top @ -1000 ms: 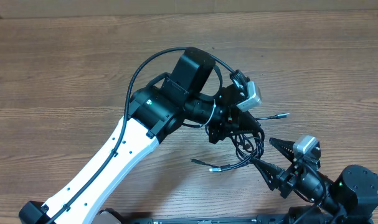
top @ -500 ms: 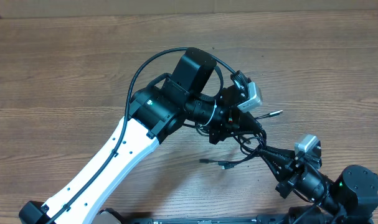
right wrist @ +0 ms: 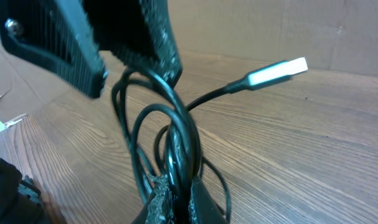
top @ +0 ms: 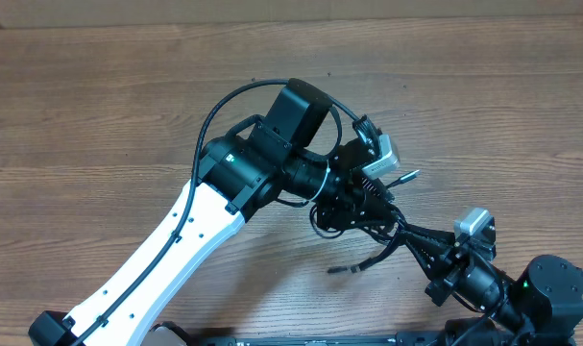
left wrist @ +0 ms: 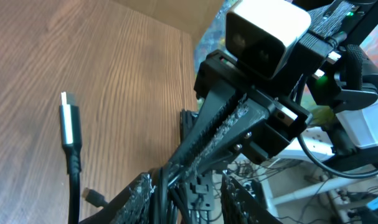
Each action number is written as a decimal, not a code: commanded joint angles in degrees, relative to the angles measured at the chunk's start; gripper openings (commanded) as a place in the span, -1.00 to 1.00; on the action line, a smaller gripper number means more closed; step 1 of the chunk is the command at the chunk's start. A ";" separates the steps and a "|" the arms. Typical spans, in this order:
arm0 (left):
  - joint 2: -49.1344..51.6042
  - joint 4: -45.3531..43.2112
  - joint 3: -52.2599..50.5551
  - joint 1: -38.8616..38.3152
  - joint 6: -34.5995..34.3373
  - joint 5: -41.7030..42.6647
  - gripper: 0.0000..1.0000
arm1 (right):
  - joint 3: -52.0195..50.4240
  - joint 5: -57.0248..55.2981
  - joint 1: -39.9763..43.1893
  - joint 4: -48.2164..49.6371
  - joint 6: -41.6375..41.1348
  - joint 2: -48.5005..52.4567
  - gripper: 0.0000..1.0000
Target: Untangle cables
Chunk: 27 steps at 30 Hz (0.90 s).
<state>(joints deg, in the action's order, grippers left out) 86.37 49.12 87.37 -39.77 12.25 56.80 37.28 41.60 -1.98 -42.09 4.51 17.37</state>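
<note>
The right gripper (top: 408, 233) is biting down with its two fingers pressed together on the cables (right wrist: 176, 155), pinching several thin black strands where they are bunching into a knot right at its tips. From that pinch the strands are rising in the right wrist view as two or three rounded loops lying one over another, and the topmost loop is reaching the tip of one finger (right wrist: 150, 38) of the left gripper (top: 376, 204). The left gripper is hanging just beyond the right gripper's tips, facing it nose to nose, and its fingers are standing apart with a clear gap between them; whether either pad is actually pressing on a strand I cannot tell. In the left wrist view the right gripper's closed fingers are pointing straight into that gap, with the bundle crowding around them and the pale camera housing (left wrist: 263, 31) sitting just behind those fingers. One cable is running out of the knot on the far side of the right gripper and is ending in a silver-tipped plug (right wrist: 282, 70) over the wooden table (top: 99, 115); whether it is resting on the wood or hanging just above it is not clear. Another strand is trailing away to the left of the right gripper, slightly nearer the robot's base, and is ending in a small dark plug (top: 337, 270) hanging above the table.
</note>
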 commanded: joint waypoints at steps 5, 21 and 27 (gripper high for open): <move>-0.48 6.58 0.85 -0.46 0.61 -4.70 -0.23 | 0.55 -0.46 -0.20 1.14 -0.39 -0.35 -0.92; 0.57 7.21 0.85 -3.76 0.61 -9.42 -0.55 | 0.55 -0.44 -0.22 2.38 -1.75 -0.35 -0.92; 0.57 5.84 0.85 -3.76 0.59 -9.42 -0.92 | 0.55 -0.44 -0.22 2.34 -1.75 -0.35 -0.92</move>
<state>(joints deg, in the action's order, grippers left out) 86.50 55.66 87.42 -42.41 12.23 45.71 37.28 41.67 -1.98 -40.34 3.40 17.37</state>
